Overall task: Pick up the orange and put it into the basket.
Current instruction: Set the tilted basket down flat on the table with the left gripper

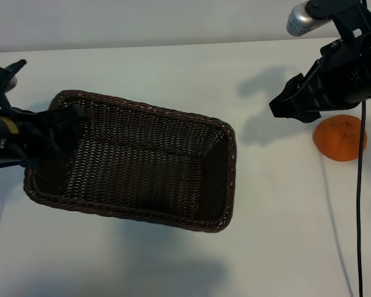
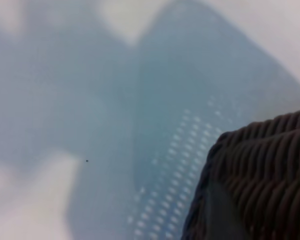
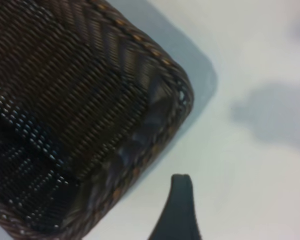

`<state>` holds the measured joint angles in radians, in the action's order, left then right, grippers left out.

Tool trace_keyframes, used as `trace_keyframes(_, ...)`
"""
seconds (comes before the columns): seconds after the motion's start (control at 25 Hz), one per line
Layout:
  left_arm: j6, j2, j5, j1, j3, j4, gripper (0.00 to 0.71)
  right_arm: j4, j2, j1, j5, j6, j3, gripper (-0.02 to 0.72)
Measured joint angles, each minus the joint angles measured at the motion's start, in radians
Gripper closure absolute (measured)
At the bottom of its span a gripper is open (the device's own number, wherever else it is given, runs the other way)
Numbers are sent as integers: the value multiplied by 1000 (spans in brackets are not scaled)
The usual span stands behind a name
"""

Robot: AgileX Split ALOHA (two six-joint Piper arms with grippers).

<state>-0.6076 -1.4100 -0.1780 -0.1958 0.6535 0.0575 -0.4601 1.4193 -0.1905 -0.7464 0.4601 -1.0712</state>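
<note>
Looking from the exterior camera, you see the basket [image 1: 136, 161] lying on the white table [image 1: 173, 68], turned a little, with nothing inside it. The orange [image 1: 339, 137] sits on the table at the right side, well apart from the basket and outside it.

Your right gripper [image 1: 289, 102] hangs above the table between the basket and the orange, nearer to the orange, and it points down toward the basket side. Its fingers stand wide apart and they hold nothing. In the right wrist view only one dark fingertip [image 3: 179, 210] shows, over bare table [image 3: 260, 170], just beside a corner of the basket [image 3: 80, 90].

Your left gripper [image 1: 68, 124] is at the left end of the basket, over the braided rim there. Its fingers are dark against the dark wicker, so you cannot see clearly if they press on the rim; they stand about half apart. The left wrist view shows a corner of the basket [image 2: 260, 170] and its shadow on the table [image 2: 50, 200], and one dark fingertip appears there, against the basket.
</note>
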Motion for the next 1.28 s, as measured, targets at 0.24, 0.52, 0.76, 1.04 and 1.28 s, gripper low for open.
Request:
trace_keyframes(0.24, 538, 1, -21, 44, -1, 502, 294, 0, 0, 0, 0, 0, 0, 105)
trace_keyframes(0.52, 1226, 1, -153, 190, -1, 1149, 294, 0, 0, 0, 0, 0, 0, 105)
trace_keyframes(0.76, 1519, 2, -255, 291, -1, 1431, 294, 0, 0, 0, -1, 0, 0, 105)
trace_keyframes(1.04, 1575, -29, -245, 295, -1, 1513, 293, 1, 0, 0, -1, 0, 0, 105)
trace_keyframes(1.28, 1701, -145, -245, 295, 4, 1687, 293, 1, 0, 0, -1, 0, 0, 106)
